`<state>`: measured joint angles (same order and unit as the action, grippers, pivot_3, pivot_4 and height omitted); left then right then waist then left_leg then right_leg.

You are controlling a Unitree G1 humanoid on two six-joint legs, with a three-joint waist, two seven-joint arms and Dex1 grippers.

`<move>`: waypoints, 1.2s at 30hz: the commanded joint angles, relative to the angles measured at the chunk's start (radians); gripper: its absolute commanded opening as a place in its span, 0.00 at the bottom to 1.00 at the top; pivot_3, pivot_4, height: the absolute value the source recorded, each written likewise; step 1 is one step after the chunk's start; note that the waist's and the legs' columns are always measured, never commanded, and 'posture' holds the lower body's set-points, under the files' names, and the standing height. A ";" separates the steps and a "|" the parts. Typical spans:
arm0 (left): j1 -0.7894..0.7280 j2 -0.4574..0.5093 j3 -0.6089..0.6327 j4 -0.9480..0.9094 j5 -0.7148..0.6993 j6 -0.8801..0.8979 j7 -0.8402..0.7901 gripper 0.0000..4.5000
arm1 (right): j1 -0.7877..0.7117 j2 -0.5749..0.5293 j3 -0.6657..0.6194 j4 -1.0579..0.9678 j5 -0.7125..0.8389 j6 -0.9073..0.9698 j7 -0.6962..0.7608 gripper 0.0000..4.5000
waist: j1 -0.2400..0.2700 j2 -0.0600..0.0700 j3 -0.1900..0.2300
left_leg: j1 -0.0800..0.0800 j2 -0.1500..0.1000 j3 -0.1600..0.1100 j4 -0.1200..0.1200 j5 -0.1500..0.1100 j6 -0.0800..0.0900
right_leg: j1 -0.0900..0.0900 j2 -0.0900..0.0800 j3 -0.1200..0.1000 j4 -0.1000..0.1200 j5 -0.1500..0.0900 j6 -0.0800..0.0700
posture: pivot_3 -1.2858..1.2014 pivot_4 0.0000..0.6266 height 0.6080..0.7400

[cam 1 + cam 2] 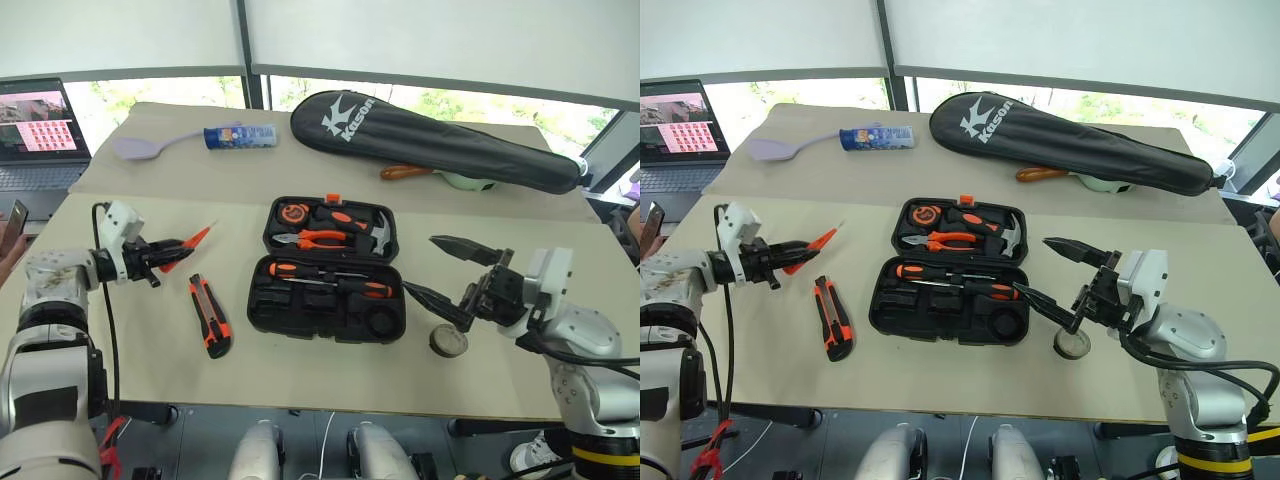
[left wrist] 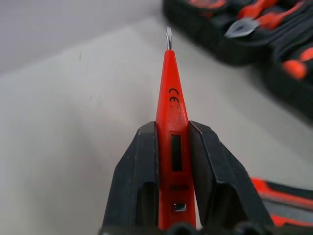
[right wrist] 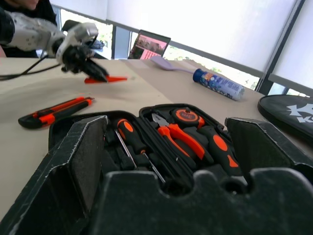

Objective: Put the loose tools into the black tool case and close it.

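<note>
Left arm comes in from the near-left, forearm about level, wrist bent so the left gripper (image 1: pixel 168 256) points right and slightly down, held above the table. Its jaws are closed on the slim orange tester screwdriver (image 2: pixel 171 142), clamping the handle from both sides in the left wrist view, tip sticking out past the fingertips (image 2: pixel 142 161). Right arm comes in from the near-right, elbow low, forearm angled up toward the left. The right gripper (image 1: pixel 440 268) points left, roughly level, jaws spread wide with nothing between them, one black finger (image 1: pixel 468 250) higher and farther, the other lower and nearer. Both grippers well apart.
</note>
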<state>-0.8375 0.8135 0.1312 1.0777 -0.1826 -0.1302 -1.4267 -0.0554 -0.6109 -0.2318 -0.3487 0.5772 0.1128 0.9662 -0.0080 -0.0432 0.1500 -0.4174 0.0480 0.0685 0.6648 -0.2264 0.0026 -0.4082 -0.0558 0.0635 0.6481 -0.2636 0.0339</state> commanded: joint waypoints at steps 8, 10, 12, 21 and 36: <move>0.118 -0.002 -0.254 -0.814 0.040 0.339 -0.108 0.10 | 0.003 -0.081 -0.044 -0.003 0.061 0.039 0.058 1.00 | 0.001 0.000 0.000 | 0.001 0.001 -0.001 0.001 0.000 0.000 | 0.002 0.001 0.000 0.000 0.000 0.000 | 0.52 0.24 1.00; 0.114 -0.020 -0.300 -0.891 0.060 0.403 -0.083 0.10 | 0.003 -0.084 -0.035 -0.017 0.068 0.057 0.057 1.00 | 0.000 0.000 0.000 | 0.001 0.001 -0.001 0.002 0.000 0.000 | 0.002 0.001 0.000 0.000 0.000 0.000 | 0.52 0.24 1.00; 0.105 -0.039 -0.348 -0.940 0.091 0.436 -0.057 0.10 | 0.009 -0.090 -0.029 -0.037 0.079 0.085 0.054 1.00 | -0.001 0.000 0.000 | 0.001 0.001 -0.002 0.003 0.000 0.000 | 0.002 0.001 0.000 0.001 0.000 0.000 | 0.52 0.24 1.00; 0.095 -0.094 -0.472 -1.014 0.157 0.518 -0.003 0.10 | 0.084 -0.163 -0.036 -0.116 0.073 0.185 0.057 1.00 | -0.003 0.001 0.000 | 0.001 0.000 -0.003 0.004 0.000 0.000 | 0.002 0.002 0.001 0.001 0.000 0.000 | 0.52 0.24 1.00; 0.042 -0.177 -0.525 -0.937 0.209 0.509 0.088 0.10 | 0.157 -0.154 -0.071 -0.172 0.114 0.196 0.043 1.00 | 0.002 0.000 0.000 | 0.000 0.000 -0.004 0.007 0.000 0.001 | 0.004 0.001 0.001 0.001 0.000 0.001 | 0.52 0.24 1.00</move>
<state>-0.7633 0.6477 -0.3836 0.1406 0.0181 0.3918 -1.3445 0.0995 -0.7644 -0.2646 -0.4872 0.6537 0.3032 1.0175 -0.0056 -0.0427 0.1501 -0.4170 0.0477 0.0643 0.6716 -0.2265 0.0032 -0.4045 -0.0544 0.0640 0.6492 -0.2636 0.0350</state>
